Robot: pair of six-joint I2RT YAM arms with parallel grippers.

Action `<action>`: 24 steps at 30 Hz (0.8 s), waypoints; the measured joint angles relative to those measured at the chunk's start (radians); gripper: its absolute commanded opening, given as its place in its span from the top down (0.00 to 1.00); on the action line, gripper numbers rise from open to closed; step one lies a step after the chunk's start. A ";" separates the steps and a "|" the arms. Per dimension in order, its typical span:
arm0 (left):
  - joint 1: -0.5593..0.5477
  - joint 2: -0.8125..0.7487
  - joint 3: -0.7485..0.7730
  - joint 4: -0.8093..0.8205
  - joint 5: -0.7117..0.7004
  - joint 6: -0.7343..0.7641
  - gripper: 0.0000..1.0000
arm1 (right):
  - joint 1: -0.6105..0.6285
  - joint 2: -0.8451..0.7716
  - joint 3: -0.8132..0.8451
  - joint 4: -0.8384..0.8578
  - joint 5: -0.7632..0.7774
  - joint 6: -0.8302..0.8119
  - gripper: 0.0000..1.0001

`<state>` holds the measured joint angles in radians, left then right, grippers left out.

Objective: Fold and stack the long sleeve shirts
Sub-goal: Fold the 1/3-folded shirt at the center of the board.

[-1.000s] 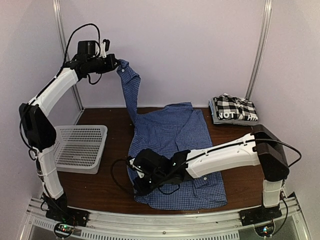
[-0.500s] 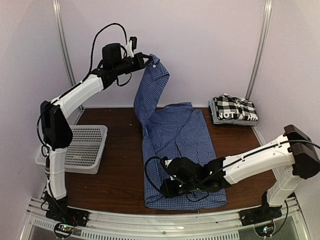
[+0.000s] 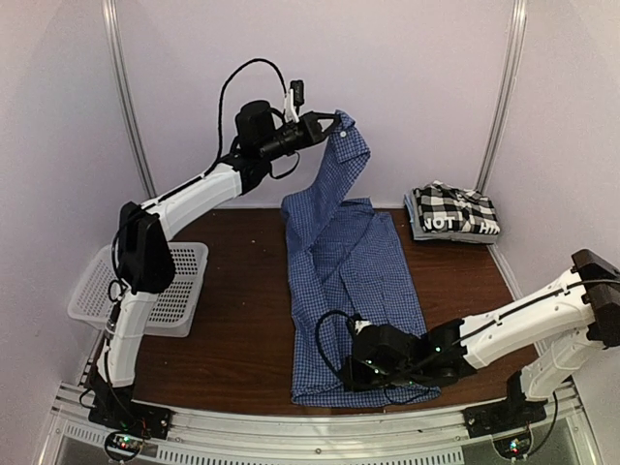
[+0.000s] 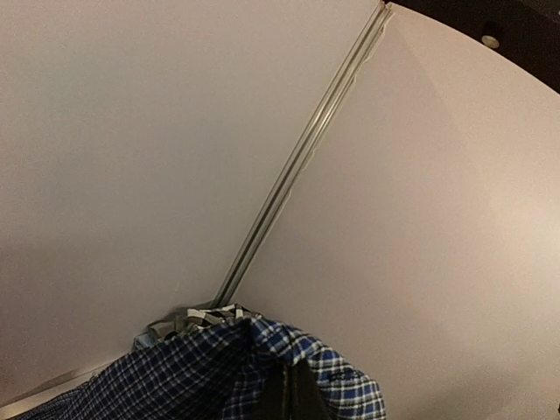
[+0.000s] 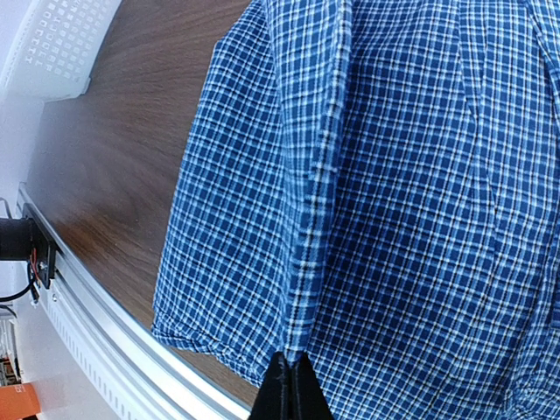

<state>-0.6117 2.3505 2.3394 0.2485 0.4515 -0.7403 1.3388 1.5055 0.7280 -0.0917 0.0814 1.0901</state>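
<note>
The left gripper (image 3: 334, 126) is high in the upper middle of the top view, closed tight on the end of the blue shirt's sleeve (image 3: 339, 179). In the left wrist view its dark fingers (image 4: 282, 395) sit at the bottom edge, pressed together with checked cloth bunched around them. From that grip the sleeve hangs down and to the left as a taut band, meeting the rest of the blue shirt (image 3: 354, 276) on the table (image 3: 232, 320).

The right gripper (image 3: 356, 368) is low in the lower middle of the top view, resting on the near hem. In the right wrist view its jaws (image 5: 293, 389) are closed at the bottom centre, pinching a raised crease that runs up the frame through the cloth (image 5: 411, 175). The arm stretches in flat from the lower right.

The blue shirt lies spread lengthwise down the centre of the table, its hem near the front rail. The checked shirt (image 3: 455, 211), folded, sits in the far right corner, well apart from the blue one. The basket (image 3: 160, 286) stands at the left edge of the table, beside the left arm; its mesh corner (image 5: 52, 44) shows at the upper left of the right wrist view.
</note>
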 measured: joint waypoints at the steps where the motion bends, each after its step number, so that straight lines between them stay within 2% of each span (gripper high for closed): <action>1: -0.005 0.010 0.015 0.026 0.006 -0.015 1.00 | 0.005 0.000 -0.003 -0.002 0.004 0.010 1.00; 9: -0.040 0.097 0.085 0.165 0.031 -0.116 1.00 | 0.038 -0.008 -0.006 -0.021 0.045 0.074 1.00; 18: -0.089 0.193 0.111 0.230 0.047 -0.206 1.00 | 0.072 -0.069 -0.018 -0.072 0.091 0.157 1.00; 20: -0.097 0.203 0.111 0.235 0.051 -0.222 1.00 | 0.077 -0.069 -0.021 -0.079 0.095 0.171 0.89; 23: -0.104 0.207 0.111 0.239 0.060 -0.235 1.00 | 0.080 -0.068 -0.020 -0.092 0.101 0.180 0.56; 24: -0.106 0.207 0.111 0.243 0.063 -0.238 1.00 | 0.080 -0.068 -0.018 -0.103 0.106 0.180 0.47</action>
<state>-0.7174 2.5576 2.4504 0.4919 0.5148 -0.9783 1.4189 1.4372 0.7101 -0.1947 0.1875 1.2697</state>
